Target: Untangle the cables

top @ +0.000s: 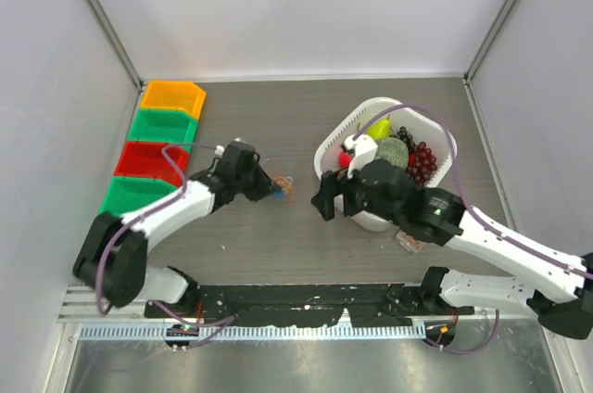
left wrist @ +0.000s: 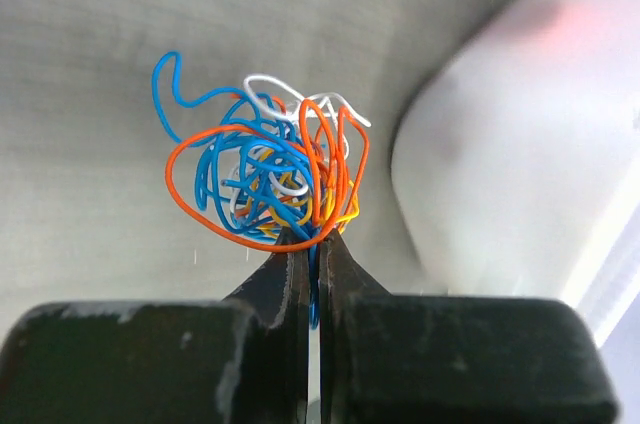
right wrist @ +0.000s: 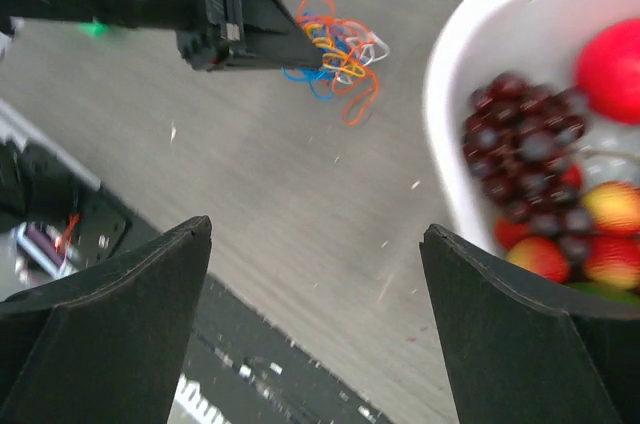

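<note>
The cables [left wrist: 270, 169] are a small clump of thin blue, orange, yellow and white wires. My left gripper [left wrist: 312, 236] is shut on the clump's near edge, with a blue wire pinched between the jaws. In the top view the clump [top: 283, 187] sits at the left gripper's tip [top: 274, 192], mid-table. In the right wrist view the clump [right wrist: 338, 49] hangs at the tip of the left gripper [right wrist: 315, 56]. My right gripper [right wrist: 318, 227] is open and empty, well above the table and to the right of the clump, next to the white basket [top: 335, 140].
The white basket [right wrist: 445, 134] holds grapes [right wrist: 522, 124] and other fruit. Orange, green and red bins [top: 157, 138] stand in a column at the far left. The black base rail [top: 306, 298] runs along the near edge.
</note>
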